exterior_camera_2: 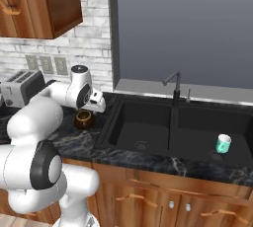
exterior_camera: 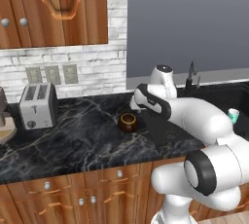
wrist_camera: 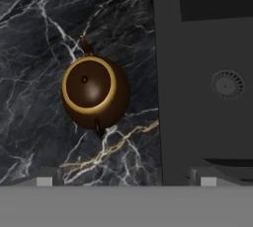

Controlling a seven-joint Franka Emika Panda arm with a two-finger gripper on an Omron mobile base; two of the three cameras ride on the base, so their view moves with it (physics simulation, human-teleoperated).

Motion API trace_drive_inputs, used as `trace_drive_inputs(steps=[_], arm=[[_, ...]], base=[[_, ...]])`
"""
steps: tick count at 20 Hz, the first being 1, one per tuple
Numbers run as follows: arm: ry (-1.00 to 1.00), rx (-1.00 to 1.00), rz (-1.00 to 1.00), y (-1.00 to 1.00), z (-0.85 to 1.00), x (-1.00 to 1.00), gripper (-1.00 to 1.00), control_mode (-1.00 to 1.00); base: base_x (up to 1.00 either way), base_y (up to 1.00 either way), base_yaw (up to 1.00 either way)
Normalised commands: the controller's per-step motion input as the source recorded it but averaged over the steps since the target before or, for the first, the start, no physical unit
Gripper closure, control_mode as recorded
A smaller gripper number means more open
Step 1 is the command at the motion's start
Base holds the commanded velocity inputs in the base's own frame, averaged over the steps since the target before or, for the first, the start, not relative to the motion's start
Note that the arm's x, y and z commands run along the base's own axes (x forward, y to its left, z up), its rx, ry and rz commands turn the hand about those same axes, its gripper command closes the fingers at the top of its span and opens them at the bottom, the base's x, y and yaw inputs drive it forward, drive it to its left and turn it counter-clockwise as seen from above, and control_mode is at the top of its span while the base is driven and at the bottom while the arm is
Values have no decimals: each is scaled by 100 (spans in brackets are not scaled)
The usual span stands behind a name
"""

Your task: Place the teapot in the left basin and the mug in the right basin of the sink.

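Jaws were spread wide and held nothing, so your gripper (wrist_camera: 126,181) was just hanging over the dark marble surface (exterior_camera: 73,130), looking straight down. You had the teapot (wrist_camera: 94,93) right under the hand camera, a bit off to one side of centre, sitting upright on the surface with its gold-rimmed opening facing up. From the left base view you could see the teapot (exterior_camera: 128,122) parked just beside the edge of the sink (exterior_camera_2: 170,144), not in it. In the right base view the teapot (exterior_camera_2: 84,119) sat close below the wrist of your arm.

Your mug (exterior_camera_2: 223,143) was standing upright in the right basin (exterior_camera_2: 207,127), around its middle. The left basin (exterior_camera_2: 141,127) showed its round metal drain (exterior_camera_2: 142,145) on a bare floor. The faucet (exterior_camera_2: 174,85) stood at the back, about over the divider.

Off to the side you also had a silver toaster (exterior_camera: 38,105) by the brick wall, well apart from the teapot.
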Motion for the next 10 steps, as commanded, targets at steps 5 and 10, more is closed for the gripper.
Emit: trace_drive_inputs(steps=[5,10], arm=[[0,0,-1,10,-18,3,-100,-100],[0,0,0,16,-14,0,-100,-100]], base=[[0,0,0],[0,0,0]])
